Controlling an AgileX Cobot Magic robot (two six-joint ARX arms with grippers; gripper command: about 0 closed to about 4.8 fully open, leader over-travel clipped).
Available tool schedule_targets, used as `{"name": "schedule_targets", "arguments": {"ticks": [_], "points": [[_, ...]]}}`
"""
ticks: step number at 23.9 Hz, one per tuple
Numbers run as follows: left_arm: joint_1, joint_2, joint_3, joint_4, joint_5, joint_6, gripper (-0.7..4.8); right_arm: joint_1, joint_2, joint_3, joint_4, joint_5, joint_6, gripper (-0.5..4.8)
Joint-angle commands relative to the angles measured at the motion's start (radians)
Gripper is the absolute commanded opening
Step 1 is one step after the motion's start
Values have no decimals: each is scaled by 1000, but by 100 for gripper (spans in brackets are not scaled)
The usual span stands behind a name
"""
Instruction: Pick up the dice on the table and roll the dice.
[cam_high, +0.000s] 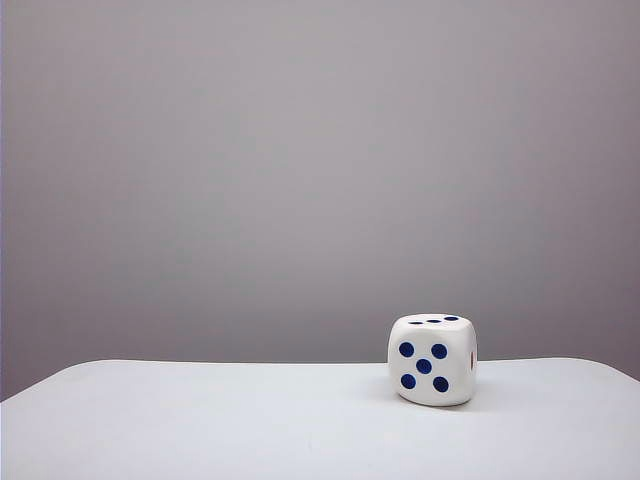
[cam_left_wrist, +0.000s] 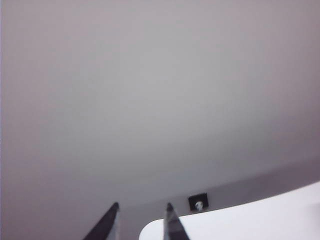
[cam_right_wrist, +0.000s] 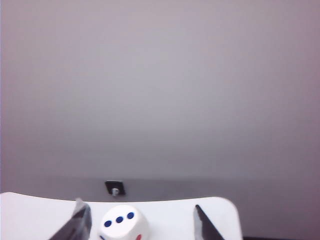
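Dice (cam_high: 432, 359) sits free on table (cam_high: 200, 420); right gripper (cam_right_wrist: 142, 225) spread clear of it, left gripper (cam_left_wrist: 142, 222) parted, empty; centre, then squeeze squarely.

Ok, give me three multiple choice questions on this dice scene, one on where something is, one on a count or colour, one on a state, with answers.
1. Where does the dice sit on the table in the exterior view?
A. right of centre
B. far left
C. off the table

2. How many pips show on its top face?
A. one
B. three
C. six

3. How does the right gripper stand?
A. shut on the dice
B. open, fingers clear of the dice
C. out of view

Answers: 1 A, it rests right of the middle. 2 B, three dark blue pips face up. 3 B, gaps show between fingers and dice in the right wrist view.
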Motion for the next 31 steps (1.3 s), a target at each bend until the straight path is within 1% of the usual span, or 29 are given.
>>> {"name": "schedule_targets", "arguments": {"ticks": [1,2,5,8,9,12,15,19,20,21,22,24,26,28,31], "points": [[1,-117,-122,115,-38,-100,67,-1,-30,-118,132,5,62,260],[0,-170,-172,146,-52,-121,64,0,-39,-169,172,4,65,260],[0,-245,-236,158,-96,-144,60,0,-67,-250,245,0,96,260],[-1,-303,-301,152,-93,-147,57,0,-125,-342,329,3,110,260],[-1,-302,-313,118,-92,-150,57,0,-156,-381,353,9,111,259],[0,-302,-344,109,-92,-167,57,0,-210,-433,362,19,111,258],[0,-302,-380,114,-92,-167,57,0,-269,-492,367,26,110,198],[0,-302,-447,152,-92,-167,46,0,-306,-566,374,28,110,194],[0,-303,-465,163,-92,-167,46,-1,-306,-581,374,30,110,172],[0,-303,-509,198,-92,-167,21,0,-306,-607,377,32,110,109],[0,-303,-526,200,-93,-166,12,-1,-306,-624,386,34,110,90],[0,-303,-561,204,-93,-166,12,-1,-306,-648,397,55,110,69],[0,-303,-599,203,-93,-160,12,-1,-306,-678,403,79,110,14],[0,-303,-624,205,-93,-157,12,-1,-307,-694,384,86,103,8],[0,-303,-641,206,-93,-154,13,-1,-306,-694,365,87,58,10]]}}
